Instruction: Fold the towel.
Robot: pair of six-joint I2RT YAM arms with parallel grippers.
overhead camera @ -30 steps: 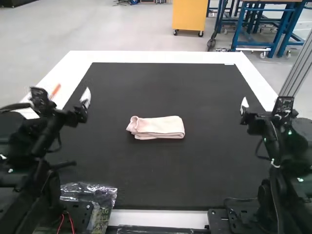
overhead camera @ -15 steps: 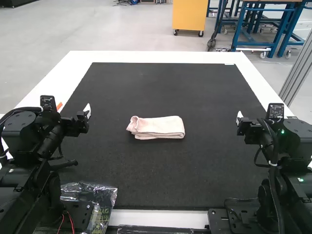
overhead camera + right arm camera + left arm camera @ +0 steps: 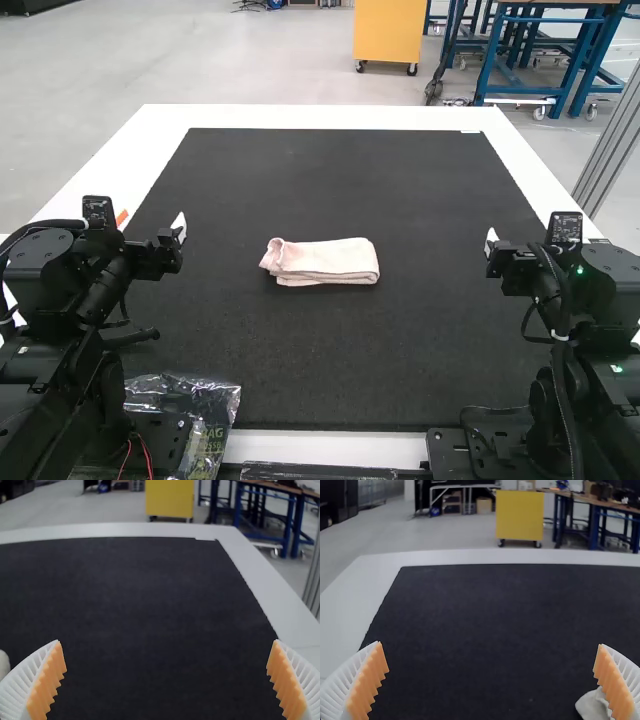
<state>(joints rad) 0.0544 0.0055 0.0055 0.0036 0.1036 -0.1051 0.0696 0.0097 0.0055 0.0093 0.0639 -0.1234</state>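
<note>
High view: towel (image 3: pixel 320 262) lies between left gripper (image 3: pixel 179 228) and right gripper (image 3: pixel 491 241), well apart.

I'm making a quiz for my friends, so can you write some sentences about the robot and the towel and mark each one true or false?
1. The left gripper and the right gripper are both open. True.
2. The towel lies on the black mat. True.
3. The towel is spread out flat. False: it is folded into a small bundle.
4. The right gripper is holding the towel. False: neither gripper is holding it.
5. The towel is pale pink. True.
6. The towel touches the white border. False: the black mat is all around it.
</note>
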